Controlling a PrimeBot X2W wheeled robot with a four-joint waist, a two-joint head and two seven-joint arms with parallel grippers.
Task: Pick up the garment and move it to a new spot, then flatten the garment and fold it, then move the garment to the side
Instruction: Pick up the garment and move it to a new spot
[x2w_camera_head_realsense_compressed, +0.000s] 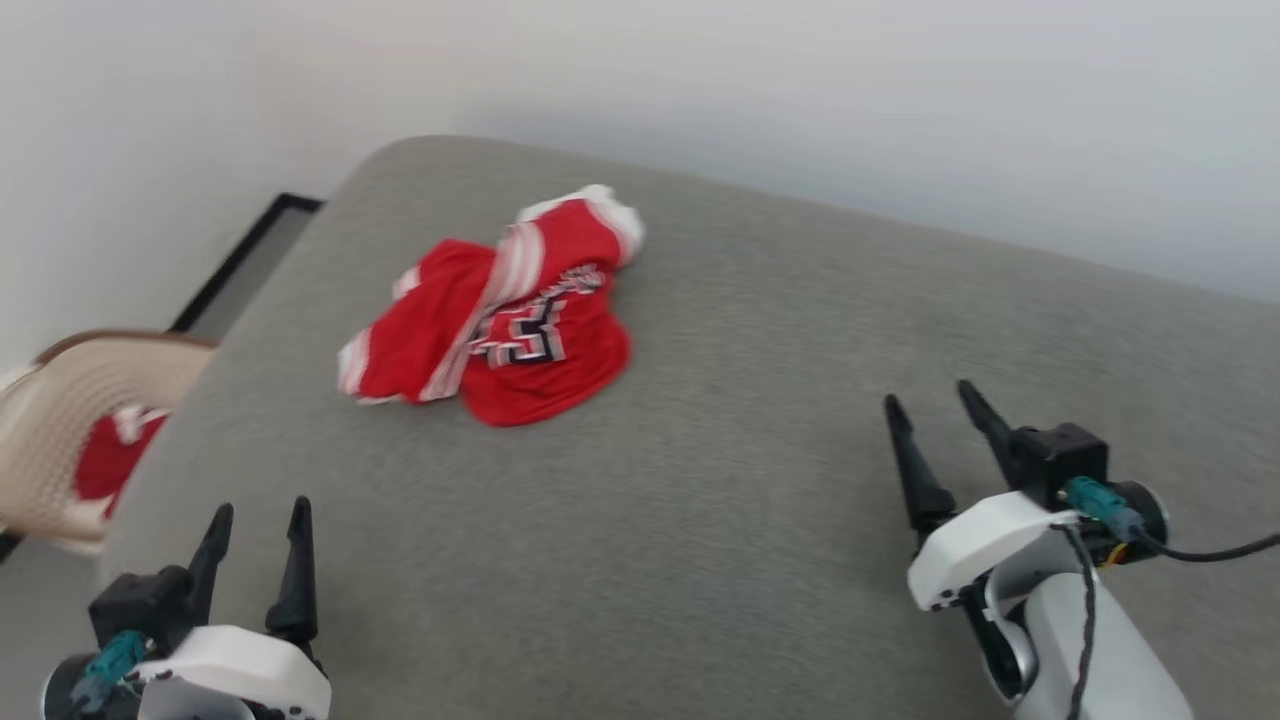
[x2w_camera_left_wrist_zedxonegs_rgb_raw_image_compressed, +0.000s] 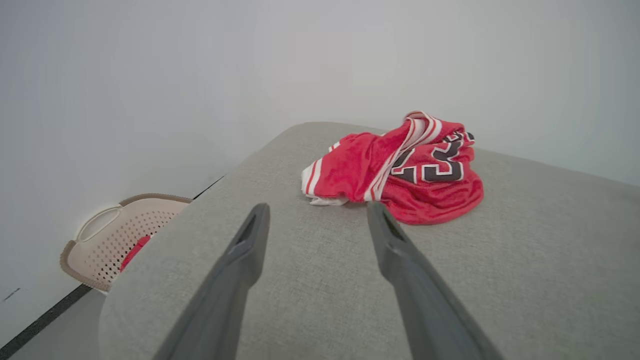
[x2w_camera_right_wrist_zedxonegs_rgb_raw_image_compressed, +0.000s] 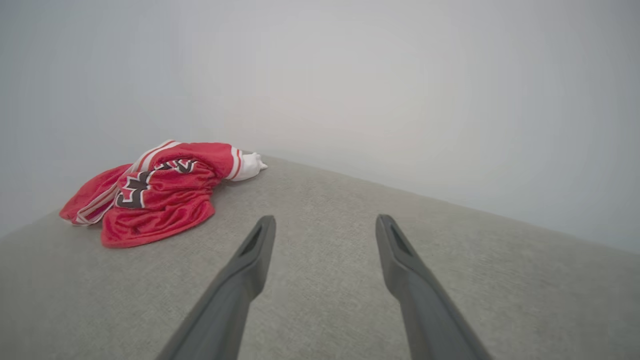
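Note:
The garment (x2w_camera_head_realsense_compressed: 500, 320) lies crumpled in a heap on the grey cushioned surface (x2w_camera_head_realsense_compressed: 700, 520), toward its far left. It is red with white striped trim and part of a black number showing. Low at the left, my left gripper (x2w_camera_head_realsense_compressed: 260, 512) stands open and empty, well short of the garment. At the right, my right gripper (x2w_camera_head_realsense_compressed: 928, 397) is open and empty too, far to the garment's right. From the left wrist the garment (x2w_camera_left_wrist_zedxonegs_rgb_raw_image_compressed: 400, 167) sits ahead and slightly right of my open left gripper (x2w_camera_left_wrist_zedxonegs_rgb_raw_image_compressed: 316, 209). From the right wrist the garment (x2w_camera_right_wrist_zedxonegs_rgb_raw_image_compressed: 155, 192) lies far left of my open right gripper (x2w_camera_right_wrist_zedxonegs_rgb_raw_image_compressed: 324, 220).
A beige perforated basket (x2w_camera_head_realsense_compressed: 80, 400) with something red inside stands on the floor off the surface's left edge; the basket (x2w_camera_left_wrist_zedxonegs_rgb_raw_image_compressed: 120, 235) also appears from the left wrist. A pale wall rises behind the surface. A dark floor strip (x2w_camera_head_realsense_compressed: 240, 260) runs along the left wall.

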